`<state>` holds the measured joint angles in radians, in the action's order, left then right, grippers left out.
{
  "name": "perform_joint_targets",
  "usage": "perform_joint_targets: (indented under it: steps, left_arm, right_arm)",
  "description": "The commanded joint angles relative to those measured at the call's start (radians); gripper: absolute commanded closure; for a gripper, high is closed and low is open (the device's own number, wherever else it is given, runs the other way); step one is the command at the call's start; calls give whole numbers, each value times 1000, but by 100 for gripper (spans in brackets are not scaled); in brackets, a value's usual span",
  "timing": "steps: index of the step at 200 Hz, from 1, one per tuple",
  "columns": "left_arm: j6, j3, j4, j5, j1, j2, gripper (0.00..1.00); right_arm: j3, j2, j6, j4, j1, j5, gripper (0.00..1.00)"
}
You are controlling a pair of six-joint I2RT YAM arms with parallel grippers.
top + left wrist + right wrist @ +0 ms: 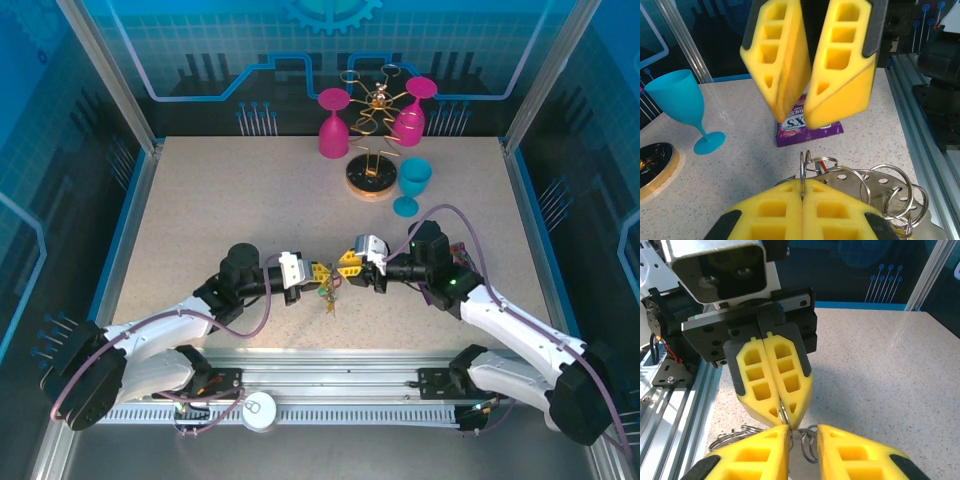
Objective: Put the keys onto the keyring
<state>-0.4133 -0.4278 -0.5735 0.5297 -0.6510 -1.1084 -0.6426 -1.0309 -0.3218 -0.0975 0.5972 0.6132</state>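
The threading step is in hand. At the table's 6 o'clock the two arms meet nose to nose, the left gripper reaching in from 9 o'clock and the right gripper from 3 o'clock.

The left jaws are clenched on the keyring, a thin wire loop that stands edge-on and upright out of their tips. The right jaws are parted a little, with their tips just at 12 o'clock of that loop in the left wrist view. The metal bunches together there, so I cannot tell whether they touch the wire.

The keys hang in a small coloured cluster just at 6 o'clock of the meeting tips. Spare rings fan out at 3 o'clock of the left pads. Beyond the work, a packet lies flat at 12 o'clock and a goblet stands at 10 o'clock.

The next move, as I judge it, belongs to the right arm. It must nip the upright loop at the left tips and hold it. Meanwhile the left must open and regrip with care, since any twist of the loop would throw the alignment off.
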Motion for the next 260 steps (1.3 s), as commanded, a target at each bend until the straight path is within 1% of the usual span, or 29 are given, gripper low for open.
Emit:
perform_joint_targets:
  steps: [1,48,68,114,166,192,208,232,239,251,260]
  left_arm:
    - [10,1,-47,43,3,2,100]
    - [10,-2,-43,44,3,1,100]
    - [11,-2,-43,48,3,-2,100]
    - [12,-5,-37,64,2,-3,100]
    - [25,-13,-40,94,2,-4,100]
    - [32,-12,-48,99,2,0,100]
    - [35,-13,-49,97,2,2,100]
    - [33,-22,-16,60,2,11,100]
    - [27,-26,5,44,2,15,95]
    - [6,-41,61,23,3,23,91]
    - [-14,-59,119,13,3,27,87]
  right_arm:
    - [-46,-24,-70,60,19,11,78]
    - [-50,-50,-98,71,28,46,77]
    - [-55,-61,-106,73,33,35,78]
    - [-72,-86,-115,64,44,29,83]
    - [-96,-133,-124,71,59,31,84]
    - [-106,-153,-138,95,61,29,89]
    - [-124,-158,-156,139,64,29,100]
    - [-156,-153,-185,218,66,7,100]
    - [-163,-149,-195,239,66,-5,100]
    - [-181,-145,-218,281,70,-28,100]
    - [-196,-144,-235,316,77,-51,100]
